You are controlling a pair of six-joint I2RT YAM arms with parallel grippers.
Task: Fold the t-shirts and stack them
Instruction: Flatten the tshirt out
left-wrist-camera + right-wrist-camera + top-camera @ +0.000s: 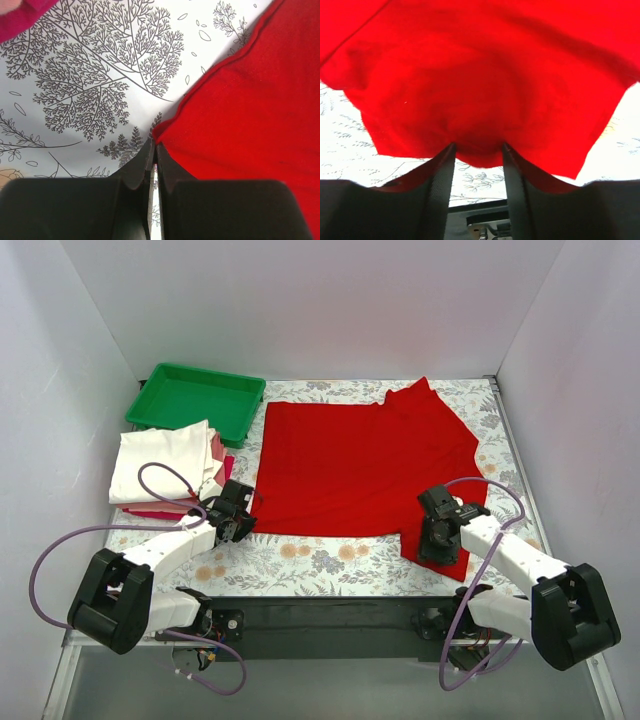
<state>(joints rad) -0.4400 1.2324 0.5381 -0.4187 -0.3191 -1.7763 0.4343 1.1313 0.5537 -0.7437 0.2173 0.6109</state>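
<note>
Since the red shirt (360, 465) looks limp and light, pinch its hem at corners — left gripper (154, 145) is pressed together at one, right gripper (477, 147) spread around bunched cloth.

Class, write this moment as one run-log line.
red shirt: spread flat | left fingers: shut at its near-left corner | right fingers: open at its near-right corner | cream shirt: folded, left side
</note>
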